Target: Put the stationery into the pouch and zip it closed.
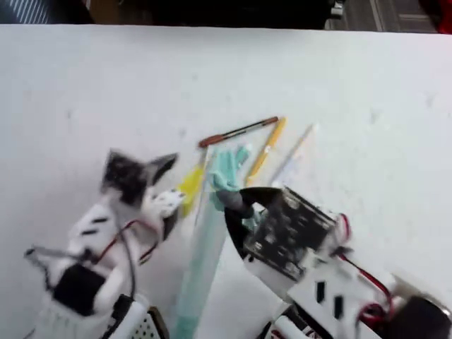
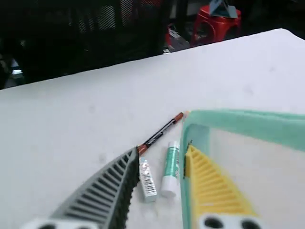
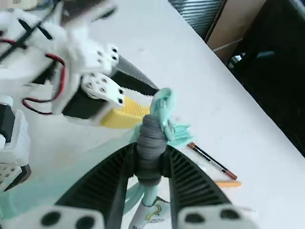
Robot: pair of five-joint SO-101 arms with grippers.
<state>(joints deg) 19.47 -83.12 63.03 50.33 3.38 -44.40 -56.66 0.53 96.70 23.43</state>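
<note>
**Pouch held at one end, pens loose on the tabletop**

High view: the mint-green pouch lies as a long strip from the middle of the white tabletop to its near edge. The right gripper sits at the pouch's far end, and the left gripper is just beside it. Beyond that end lie a brown pencil, an orange pen and a clear pen, close together.

Left wrist view: the left gripper's fingers are spread apart and hold nothing. The yellow finger is inside the pouch's rim and the grey finger is outside it. A glue stick and a small white tube lie between them.

Right wrist view: the right gripper's black fingers are clamped on a grey ribbed piece joined to the pouch's mint fabric.
</note>
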